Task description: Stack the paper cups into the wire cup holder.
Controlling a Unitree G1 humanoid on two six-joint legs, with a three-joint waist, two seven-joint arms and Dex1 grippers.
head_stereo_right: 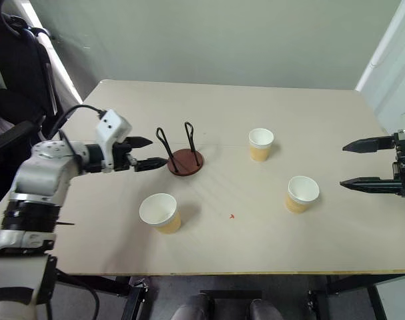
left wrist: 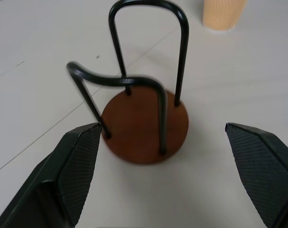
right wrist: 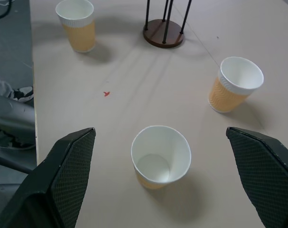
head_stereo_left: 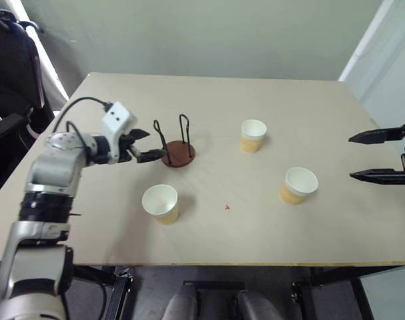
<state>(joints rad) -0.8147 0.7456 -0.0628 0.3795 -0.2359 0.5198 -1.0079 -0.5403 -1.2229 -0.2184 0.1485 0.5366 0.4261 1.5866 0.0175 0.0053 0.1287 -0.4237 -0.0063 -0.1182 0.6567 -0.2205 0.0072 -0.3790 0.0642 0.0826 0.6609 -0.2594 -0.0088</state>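
Observation:
Three paper cups stand upright and apart on the light table (head_stereo_left: 255, 227): one at the front left (head_stereo_left: 161, 203), one in the middle back (head_stereo_left: 253, 135), one to the right (head_stereo_left: 299, 185). The wire cup holder (head_stereo_left: 177, 148), a reddish-brown disc with two black wire loops, stands empty left of centre. My left gripper (head_stereo_left: 143, 145) is open just left of the holder, its fingers (left wrist: 77, 166) flanking the disc (left wrist: 144, 126) without touching it. My right gripper (head_stereo_left: 382, 157) hangs open at the table's right edge, facing the right cup (right wrist: 160, 156).
A small red mark (head_stereo_left: 227, 208) lies on the table between the front cups. A dark chair (head_stereo_left: 12, 67) stands off the table's left side. A pale wall panel (head_stereo_left: 389, 60) rises at the back right.

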